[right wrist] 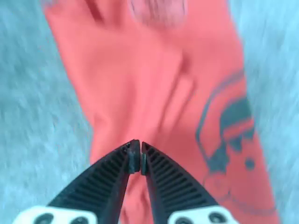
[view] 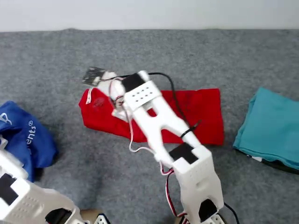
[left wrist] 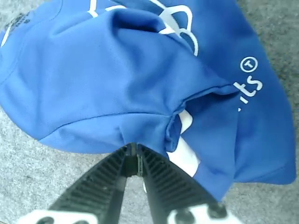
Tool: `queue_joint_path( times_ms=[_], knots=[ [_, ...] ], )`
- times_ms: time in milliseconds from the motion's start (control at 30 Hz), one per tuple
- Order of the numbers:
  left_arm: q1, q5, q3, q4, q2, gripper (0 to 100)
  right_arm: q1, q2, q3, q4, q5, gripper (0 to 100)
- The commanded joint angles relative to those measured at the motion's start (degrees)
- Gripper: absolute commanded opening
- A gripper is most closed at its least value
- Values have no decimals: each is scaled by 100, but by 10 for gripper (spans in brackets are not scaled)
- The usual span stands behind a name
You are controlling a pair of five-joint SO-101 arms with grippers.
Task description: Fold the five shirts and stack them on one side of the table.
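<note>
Lying bunched at far left, the blue shirt (view: pixel 25 135), white-lettered, is below the left claw (left wrist: pixel 134 161), jaws closed above its hem. The red shirt (view: pixel 201 112), long axis left-right, bearing a dark graphic, lies under the right claw (right wrist: pixel 136 156), closed over its left end; any pinched cloth cannot be told. A teal shirt (view: pixel 271 126) lies folded at far right.

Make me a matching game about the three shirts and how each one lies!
Things:
1. red shirt
2. blue shirt
3. teal shirt

How it lies:
A. crumpled in a heap
B. folded flat on top of a dark cloth
C. spread in a long strip in the middle

Pairs: 1-C, 2-A, 3-B.
</note>
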Motion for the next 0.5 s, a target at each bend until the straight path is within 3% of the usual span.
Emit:
queue_joint_path(
  times_ms=[0,200,467],
  knots=[
    [79,9,-22,-62,-308,6,-180,-163,-316,-743,0,9],
    [35,9,84,-53,-316,6,-31,831,-334,-1393,0,10],
    [-79,9,549,-97,-352,6,286,1244,-422,-1130,-18,10]
  ],
)
